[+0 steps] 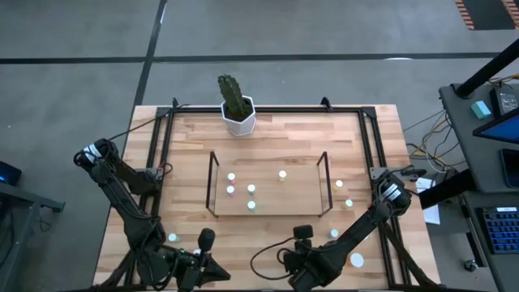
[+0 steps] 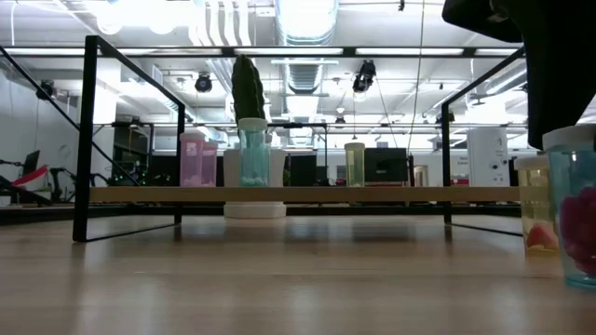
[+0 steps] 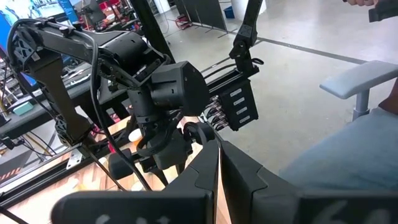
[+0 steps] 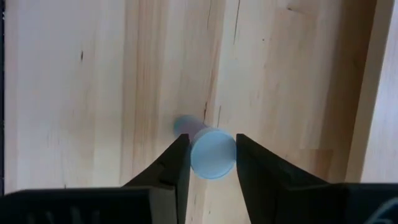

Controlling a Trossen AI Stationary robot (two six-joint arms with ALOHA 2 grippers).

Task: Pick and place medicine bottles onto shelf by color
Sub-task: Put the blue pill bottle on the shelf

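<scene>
The shelf (image 1: pixel 268 212) stands mid-table with several white-capped medicine bottles (image 1: pixel 251 189) on its wood base; in the low view they show pink (image 2: pixel 193 160), teal (image 2: pixel 252 154) and yellowish (image 2: pixel 355 164). My right gripper (image 4: pixel 212 138) points down near the table's near edge (image 1: pixel 290 261), shut on a bluish bottle (image 4: pixel 212 152). My left gripper (image 3: pixel 219 177) is shut and empty at the near left (image 1: pixel 212 272). My right gripper pinches the bluish bottle's round white cap (image 4: pixel 211 163) between its two fingers, one on each side. The fingers come from above, pointing down. The bottle stands upright below them; whether its base is on the table, I cannot tell.
Loose bottles stand right of the shelf (image 1: pixel 339 185), (image 1: pixel 349 203), (image 1: pixel 334 234), (image 1: pixel 357 259) and one at the near left (image 1: pixel 173 238). Two show close in the low view (image 2: pixel 535 209), (image 2: pixel 575 214). A white cactus pot (image 1: pixel 240 120) stands at the far edge. A black frame (image 1: pixel 366 146) edges the table.
</scene>
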